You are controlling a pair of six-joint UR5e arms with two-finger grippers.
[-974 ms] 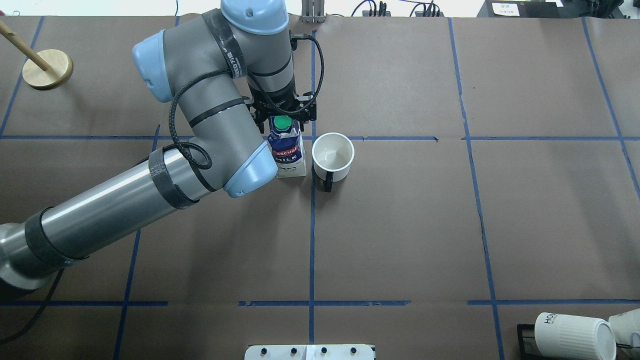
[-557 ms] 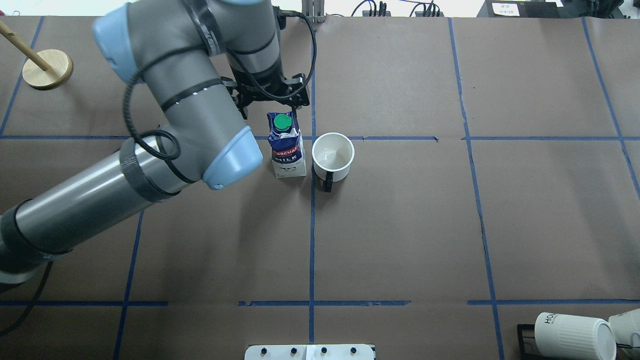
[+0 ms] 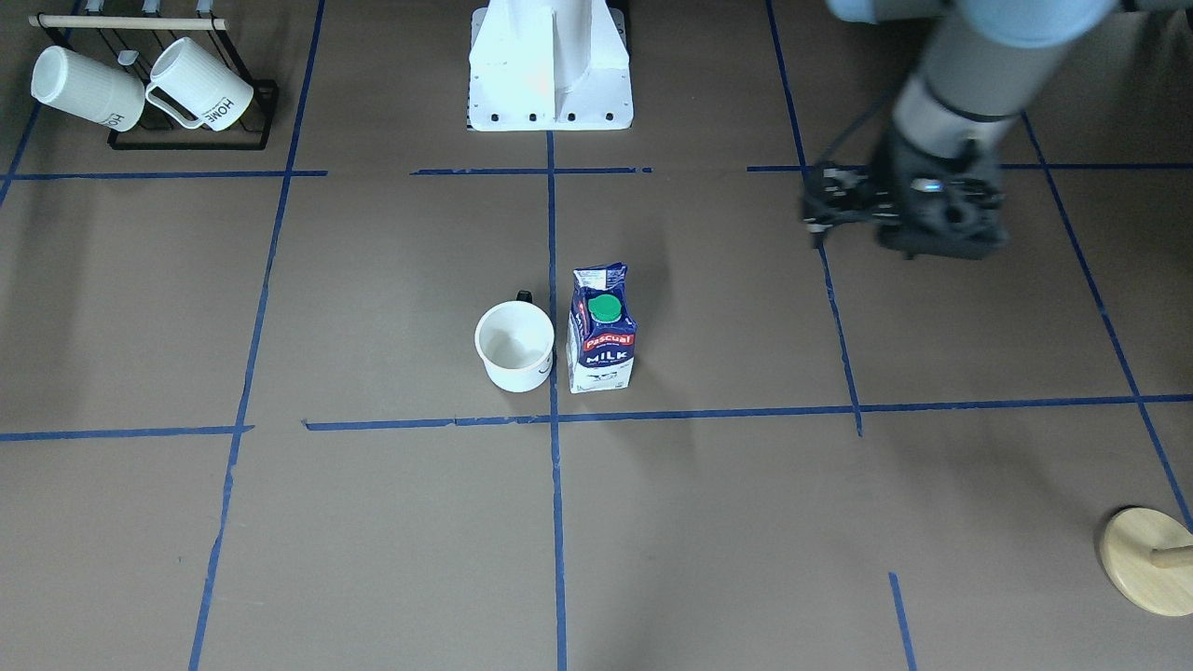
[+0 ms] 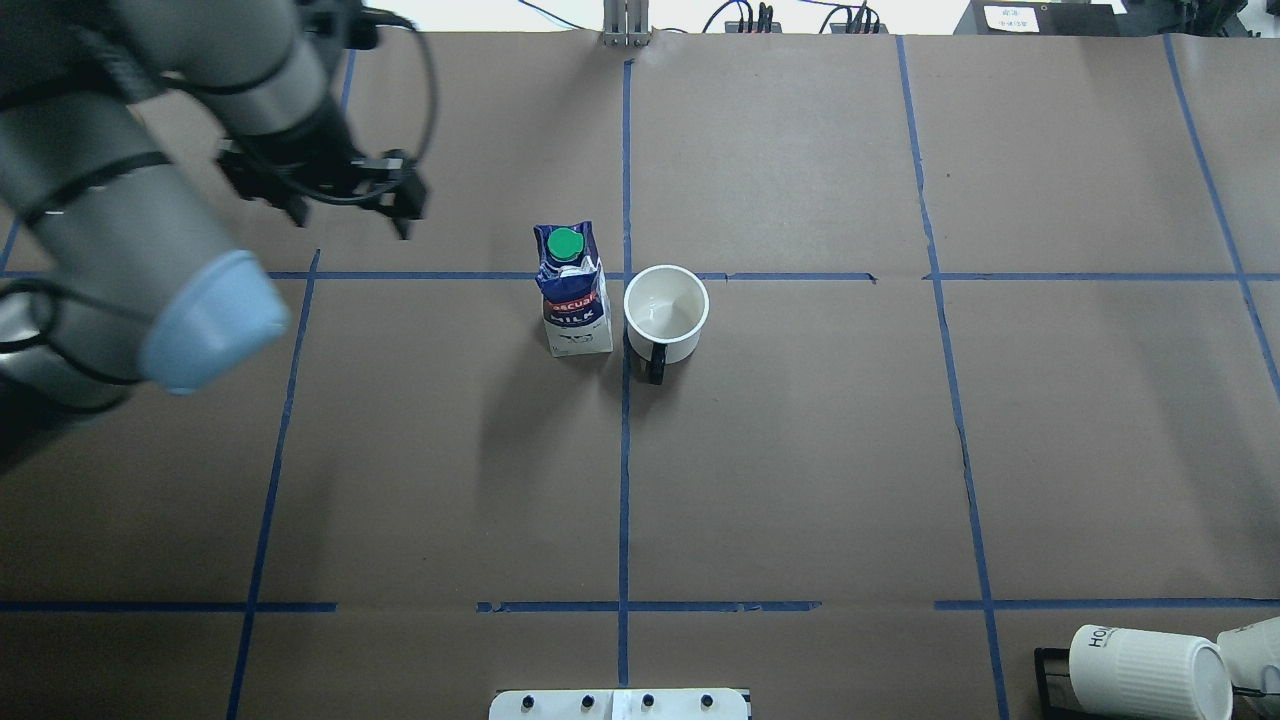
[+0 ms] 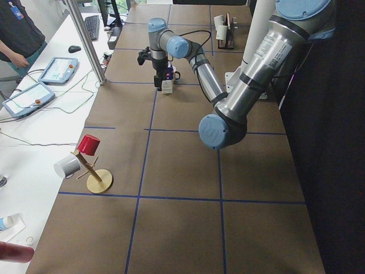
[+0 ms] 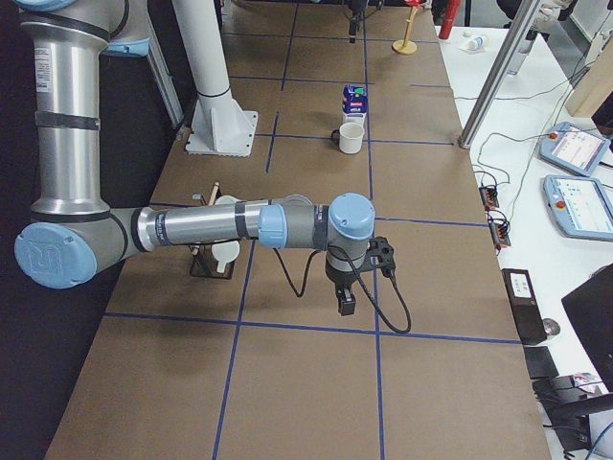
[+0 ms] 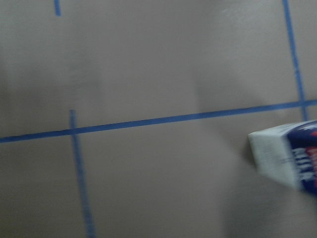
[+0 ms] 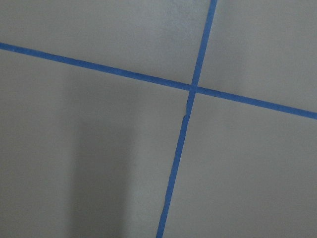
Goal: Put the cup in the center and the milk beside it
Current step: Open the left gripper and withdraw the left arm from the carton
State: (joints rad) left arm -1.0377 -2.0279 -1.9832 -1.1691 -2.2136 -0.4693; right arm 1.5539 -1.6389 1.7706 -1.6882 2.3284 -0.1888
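Note:
The white cup [image 4: 666, 312] with a dark handle stands upright just beside the center crossing of blue tape [image 4: 625, 276]; it also shows in the front view [image 3: 514, 345]. The blue and white milk carton [image 4: 573, 290] with a green cap stands upright close on the cup's left, across the tape line. It also shows in the front view [image 3: 602, 331] and at the edge of the left wrist view [image 7: 287, 156]. My left gripper [image 4: 352, 220] is open, empty and raised, well left of the milk. My right gripper [image 6: 345, 305] hangs over the table's right end; it is empty, but I cannot tell whether it is open.
A black rack [image 3: 186, 140] with two ribbed HOME mugs [image 3: 89, 86] stands at the robot's right front. A wooden mug stand [image 3: 1146, 559] is at the far left. The white robot base [image 3: 550, 65] sits at the near middle edge.
My left gripper was around the milk's top. It has lifted off and swung far to the left. The milk and the cup have not moved.

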